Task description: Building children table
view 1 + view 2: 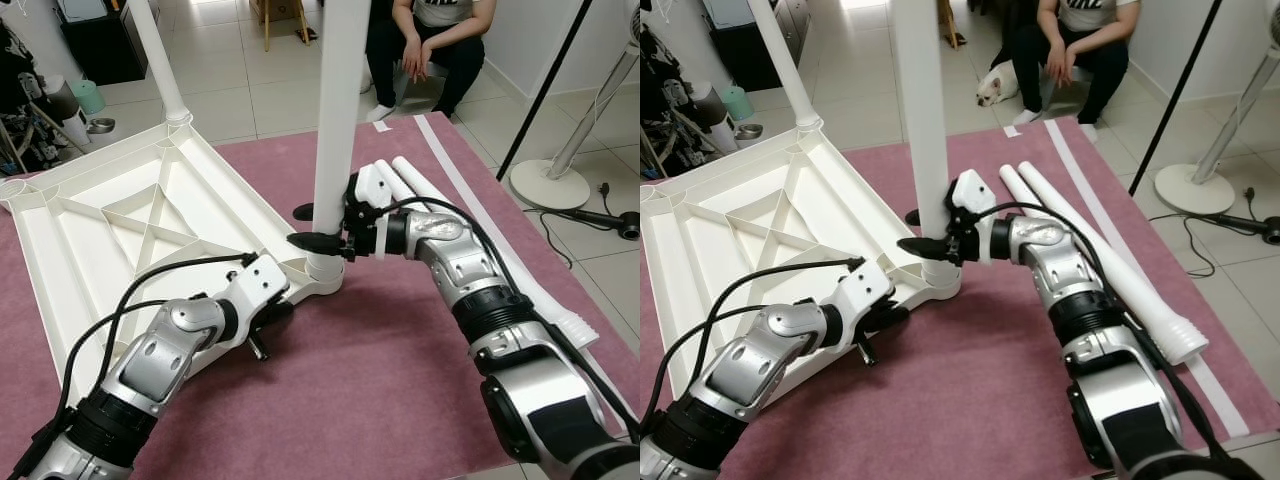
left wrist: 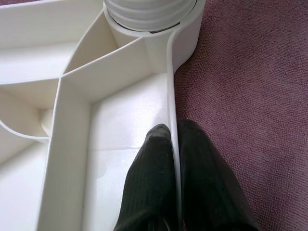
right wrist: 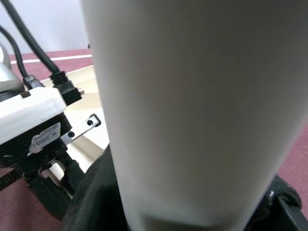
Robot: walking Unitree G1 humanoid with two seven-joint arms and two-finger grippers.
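**A:** Which step is this?

**B:** Fitting a leg, I'd say. The white plastic tabletop (image 1: 130, 215) lies upside down on the purple-red carpet (image 1: 380, 390), ribbed underside up. A tall white cylindrical plastic leg (image 1: 335, 120) stands upright in the round corner socket (image 1: 322, 272) nearest the robot. Another white leg (image 1: 160, 60) already stands in the far corner.

**A:** And the grippers?

**B:** The right gripper (image 1: 318, 228) reaches in from the right, low on the upright leg just above the socket; its black fingers (image 1: 315, 241) are closed around the tube. In the right wrist view the leg (image 3: 192, 106) sits right between them. The left gripper (image 2: 171, 159) pinches the thin side rim (image 2: 169, 96) of the tabletop just beside that socket, one finger inside the wall, one outside, narrow and clamped on it.

**A:** So one steadies, one turns?

**B:** That's my reading. The threaded collar (image 2: 149, 12) at the leg's base still shows above the socket, so it likely isn't fully seated. The next move probably calls for twisting the leg further while keeping it vertical, the left holding the tabletop against rotation.

**A:** Anything left over?

**B:** Two more white legs (image 1: 1110, 250) lie on the carpet to the right, near the right arm. A seated person (image 1: 430, 40) and a fan base (image 1: 550, 185) are beyond the carpet.
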